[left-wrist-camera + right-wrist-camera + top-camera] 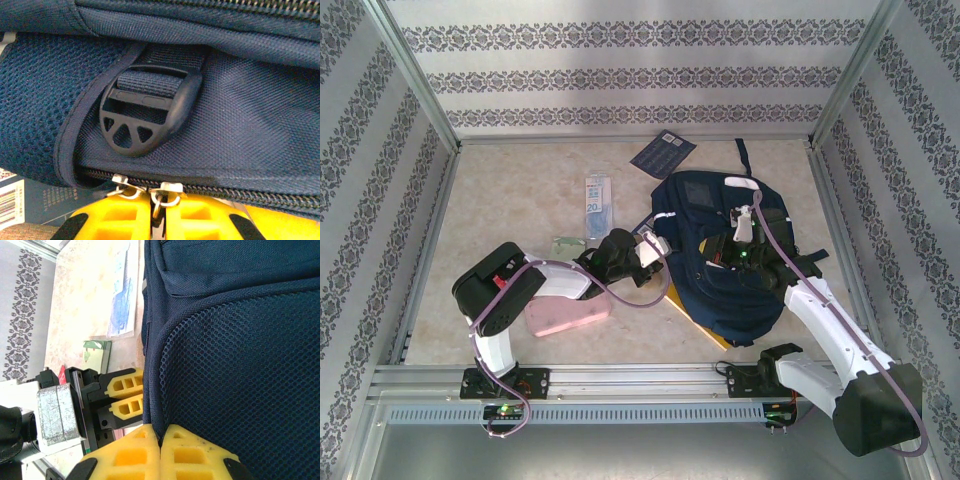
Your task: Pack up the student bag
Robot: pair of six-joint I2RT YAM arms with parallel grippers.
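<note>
Student bag (720,310) lies by the table's (510,190) right edge, left gripper (158,201) clenched on its zipper pull (165,189), right gripper (160,437) pinching the mesh seam (161,390); pull askew and you likely lose that tiny tab.

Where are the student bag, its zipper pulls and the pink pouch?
student bag (715,305): top view, near panel.
zipper pulls (167,189): left wrist view, right metal pull.
pink pouch (570,318): top view, its middle.

I am wearing white shells over my left arm (498,350) and right arm (820,315), with black housings (495,295) bulging at the joints, a pale lilac cable (620,297) trailing along each, green lights (503,410) glowing at my bases, and my left gripper (157,200) and right gripper (160,432) are showing bright yellow fingers (120,215) moulded with square hollows.
</note>
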